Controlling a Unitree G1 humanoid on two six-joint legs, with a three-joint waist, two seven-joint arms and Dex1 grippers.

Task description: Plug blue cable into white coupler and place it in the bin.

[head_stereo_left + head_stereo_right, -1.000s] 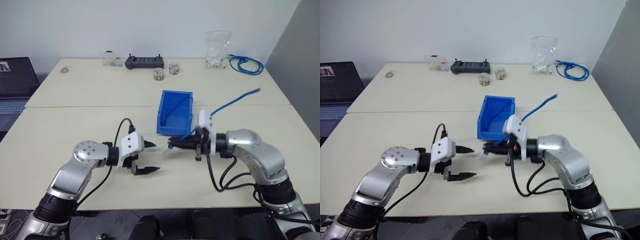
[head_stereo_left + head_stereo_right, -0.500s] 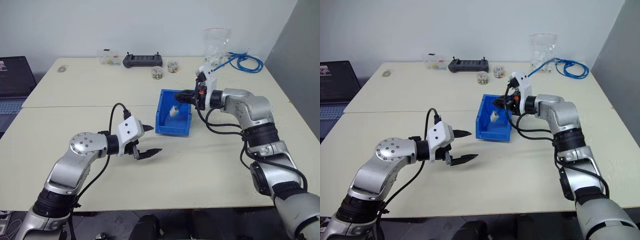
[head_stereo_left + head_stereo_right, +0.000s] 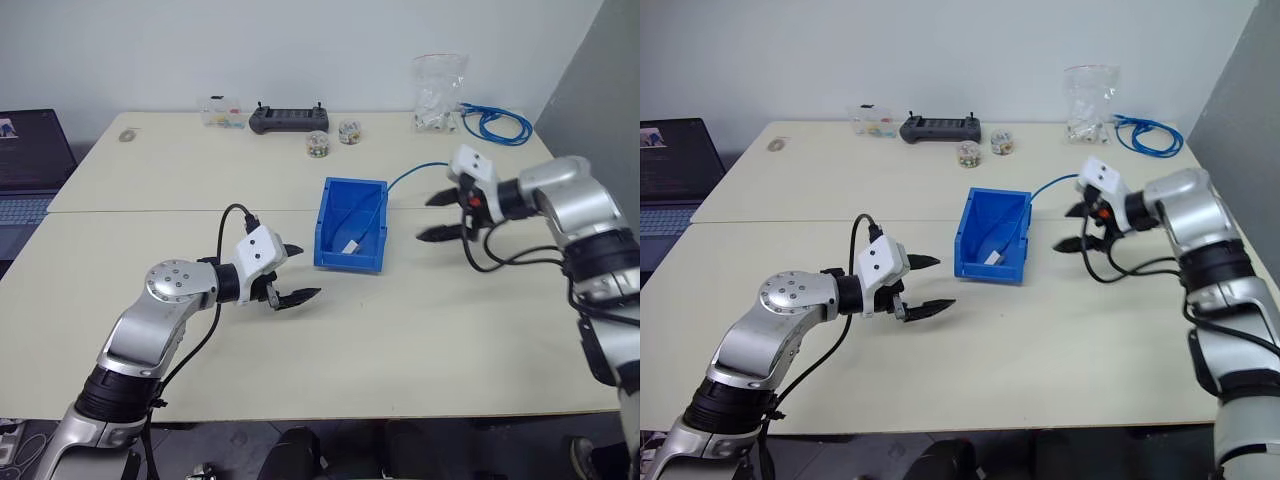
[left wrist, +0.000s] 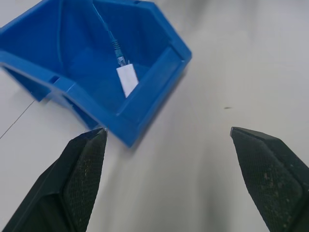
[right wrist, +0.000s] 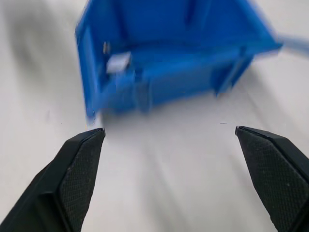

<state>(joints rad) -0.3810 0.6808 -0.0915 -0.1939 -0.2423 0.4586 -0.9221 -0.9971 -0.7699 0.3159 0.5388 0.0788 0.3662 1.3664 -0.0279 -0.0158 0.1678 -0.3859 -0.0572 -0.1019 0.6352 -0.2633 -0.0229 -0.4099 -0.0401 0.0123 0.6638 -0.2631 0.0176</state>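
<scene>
Two grippers are hovering over the pale surface (image 3: 420, 330), one on each side of the bin (image 3: 352, 225). The left gripper (image 3: 292, 272) is sitting to the near left of the bin, its jaws spread wide and holding nothing; in the left wrist view the bin is beyond its fingers (image 4: 82, 179), toward the left. The right gripper (image 3: 440, 216) is hanging just right of the bin, pointing left toward it, its jaws likewise standing wide apart and empty.

The bin is resting near the middle of the surface with its low front edge facing near. Inside it, the coupler (image 4: 127, 80) is lying on the floor of the bin, toward the near end, and the cable (image 3: 372, 210) is plugged into the coupler's far end. From there the cable is running up along the right inner wall, crossing over the bin's far right rim and trailing right across the surface toward the right gripper. I cannot tell whether its loose end is touching that gripper.

Along the far edge of the surface, a black controller (image 3: 288, 119) is lying left of two small round jars (image 3: 333, 139), with a small clear box (image 3: 224, 113) farther left. At the far right, a clear bag (image 3: 438, 95) is standing beside a blue cable coil (image 3: 495, 125). A laptop (image 3: 32, 160) is sitting at the far left.
</scene>
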